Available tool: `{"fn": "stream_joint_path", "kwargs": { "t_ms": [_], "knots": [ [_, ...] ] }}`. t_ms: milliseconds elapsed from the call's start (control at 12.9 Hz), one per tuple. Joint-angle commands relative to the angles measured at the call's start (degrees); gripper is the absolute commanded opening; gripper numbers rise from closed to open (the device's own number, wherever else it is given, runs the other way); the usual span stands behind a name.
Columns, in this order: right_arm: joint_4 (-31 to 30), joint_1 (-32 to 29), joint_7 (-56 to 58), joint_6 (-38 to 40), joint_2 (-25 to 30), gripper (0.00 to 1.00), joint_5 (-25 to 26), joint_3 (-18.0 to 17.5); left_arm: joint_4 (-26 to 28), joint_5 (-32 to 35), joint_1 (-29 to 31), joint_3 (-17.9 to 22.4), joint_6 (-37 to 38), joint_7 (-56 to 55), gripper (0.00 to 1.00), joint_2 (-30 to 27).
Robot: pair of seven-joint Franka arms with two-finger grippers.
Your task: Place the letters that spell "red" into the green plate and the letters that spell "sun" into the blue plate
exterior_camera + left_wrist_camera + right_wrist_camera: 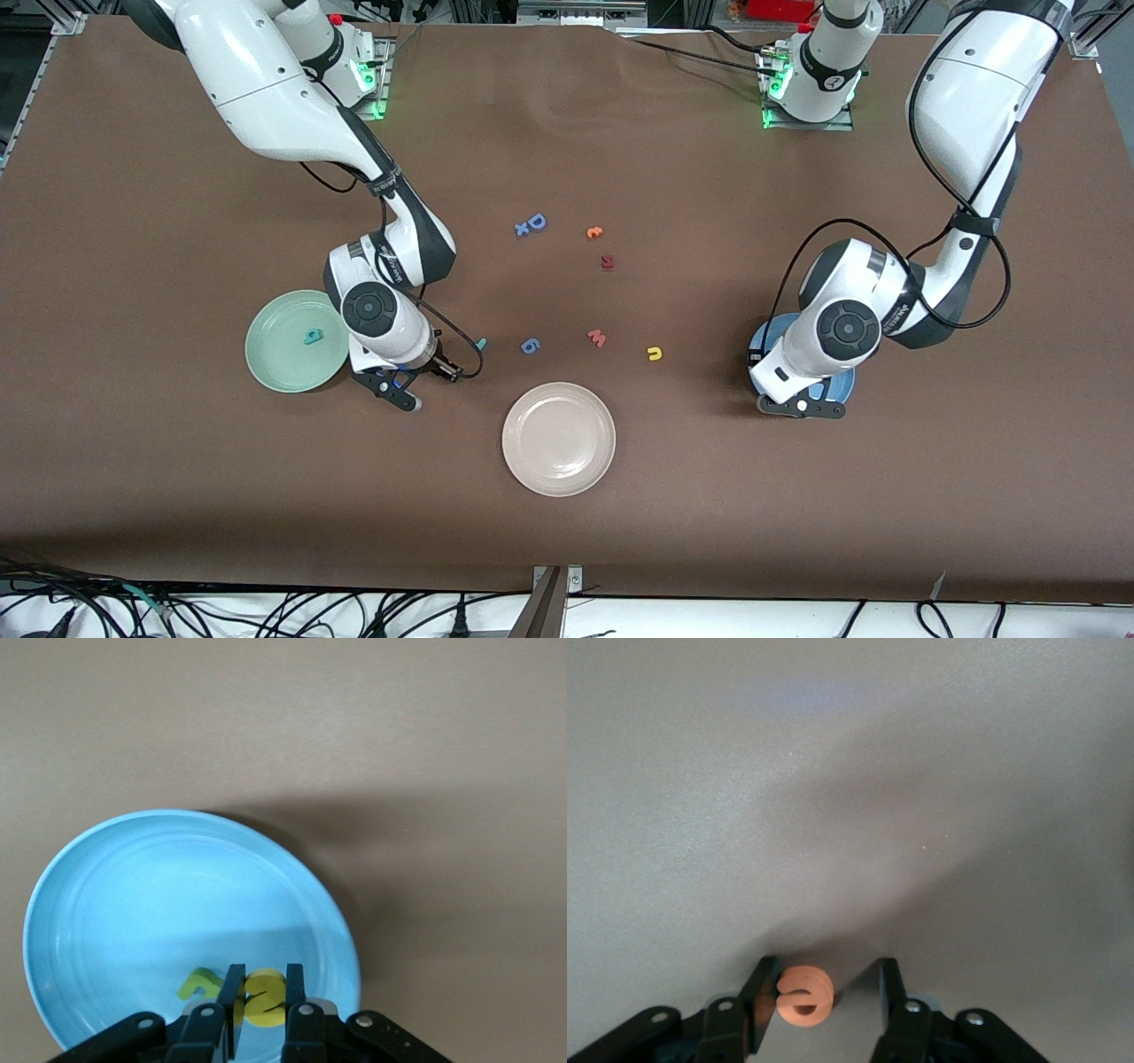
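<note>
The blue plate (843, 385) is largely covered in the front view by the left arm's wrist, only slivers of rim being shown at centre right of the frame. In the left wrist view, the plate's lower rim is cut off by the bottom edge, and the yellow "s" (264, 999) and the green letter (200, 984) are partly masked by the left gripper (260, 990), so the green letter's shape cannot be read. The orange "e" (803, 995) is not seen in the front view, being hidden under the right arm's hand. The right gripper (824, 997) is cropped by the bottom edge of the right wrist view
</note>
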State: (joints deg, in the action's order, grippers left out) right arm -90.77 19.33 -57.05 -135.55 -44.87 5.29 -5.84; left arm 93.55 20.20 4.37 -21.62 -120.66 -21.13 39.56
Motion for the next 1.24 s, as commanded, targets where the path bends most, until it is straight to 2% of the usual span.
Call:
{"fn": "stream_joint_path", "kwargs": {
  "t_ms": [0,77,155,309,541,618,695,850,1004,1159],
  "knots": [
    [1.3,1.2,-0.3,0.5,-1.4,0.49,-0.8,0.6,0.2,-0.5,1.3,-0.3,-0.4,1.1,0.05,1.4],
    [1.3,1.3,-0.4,0.4,-1.4,0.49,-0.9,0.6,0.4,-0.8,1.3,-0.3,-0.4,0.5,0.14,1.4],
    [1.4,1.3,-0.4,0.4,-1.4,0.47,-0.9,0.6,0.4,-0.9,1.3,-0.3,-0.4,0.4,0.28,1.2],
    [1.4,1.5,-0.4,0.4,-1.4,0.47,-0.9,0.5,0.4,-0.9,1.3,-0.3,-0.3,0.9,1.0,1.0],
    [1.4,1.8,-0.4,0.4,-1.4,0.43,-0.9,0.5,0.1,-0.9,1.2,-0.7,0.2,0.3,1.0,0.5],
    [1.4,1.8,-0.4,0.4,-1.4,0.38,-0.9,0.5,0.1,-0.9,1.0,-0.8,0.3,0.2,1.0,-0.4],
    [1.4,1.8,-0.3,0.4,-1.4,0.37,-0.9,0.4,0.1,-1.0,0.7,-1.4,0.4,-0.1,1.0,-1.1],
    [1.4,1.8,-0.3,0.4,-1.4,0.29,-0.8,0.5,-0.2,-2.4,0.4,-4.4,0.3,-4.9,1.0,-1.2],
    [1.3,1.8,0.0,0.4,-1.5,0.24,-0.6,0.5,-0.4,-1.8,-2.2,-4.8,-0.1,-10.2,1.0,-1.1],
    [1.3,1.8,0.2,0.5,-1.5,0.24,-0.5,0.5,-0.5,-1.8,-5.8,-4.7,-0.3,-13.2,1.0,-0.6]
  ]
}}
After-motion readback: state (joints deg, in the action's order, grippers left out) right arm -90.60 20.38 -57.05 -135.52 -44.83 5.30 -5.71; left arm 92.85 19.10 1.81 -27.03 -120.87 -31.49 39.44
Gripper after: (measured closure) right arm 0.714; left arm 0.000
